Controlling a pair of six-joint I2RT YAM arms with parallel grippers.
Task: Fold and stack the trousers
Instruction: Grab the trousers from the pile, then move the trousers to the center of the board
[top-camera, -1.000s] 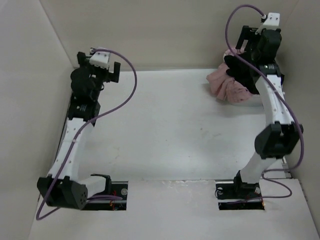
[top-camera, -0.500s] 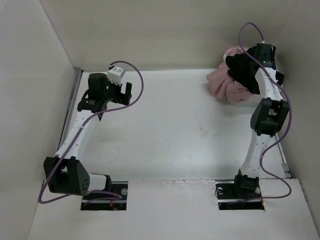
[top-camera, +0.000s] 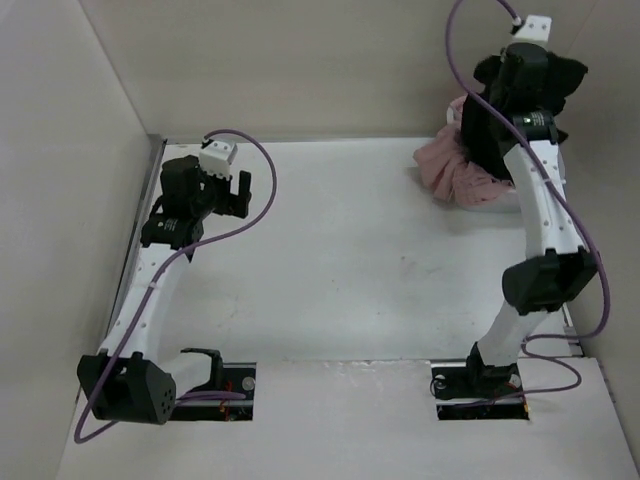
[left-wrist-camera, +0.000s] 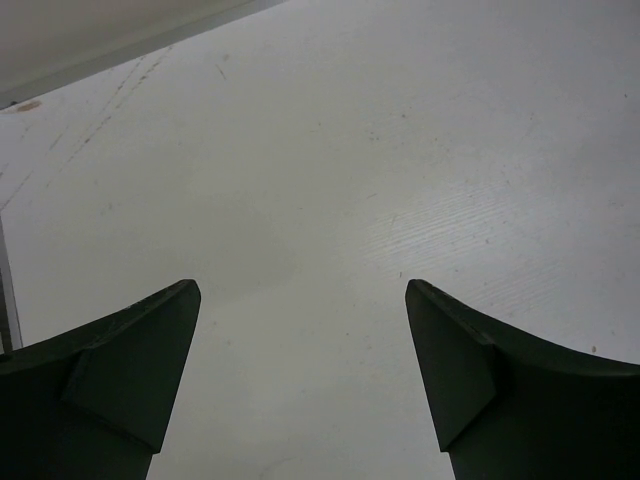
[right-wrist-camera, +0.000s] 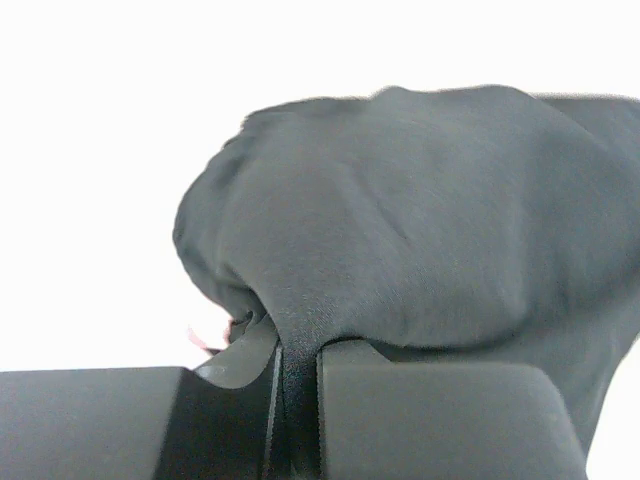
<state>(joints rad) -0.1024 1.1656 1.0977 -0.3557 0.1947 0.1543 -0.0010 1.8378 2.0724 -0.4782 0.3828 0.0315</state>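
Right gripper (right-wrist-camera: 297, 362): jaws pressed together on a fold of the trousers (right-wrist-camera: 420, 220), with fabric pinched in the slit between the pads. The rest balloons above and to the right of the fingers.

From the top, the trousers (top-camera: 482, 130) are a black bunch held up off the table (top-camera: 330, 260) in the back right corner. They hang down from the right gripper's fingertips. The bunch sits above the pink garment (top-camera: 452, 170), which lies in a white basket against the back wall (top-camera: 300, 60). Can't tell whether the black touches the pink. It's tight there: back wall behind, right wall (top-camera: 612, 150) just beside the arm.

Left gripper (left-wrist-camera: 301, 290): jaws spread, nothing between them, only bare table under the tips. It hangs over the back left part of the table, near the left wall (top-camera: 60, 160) and that side's table edge, fingers toward the middle.

Open room: a wide stretch of table lies between the left gripper and the pink garment, running from the back wall to the near edge at the arm bases.
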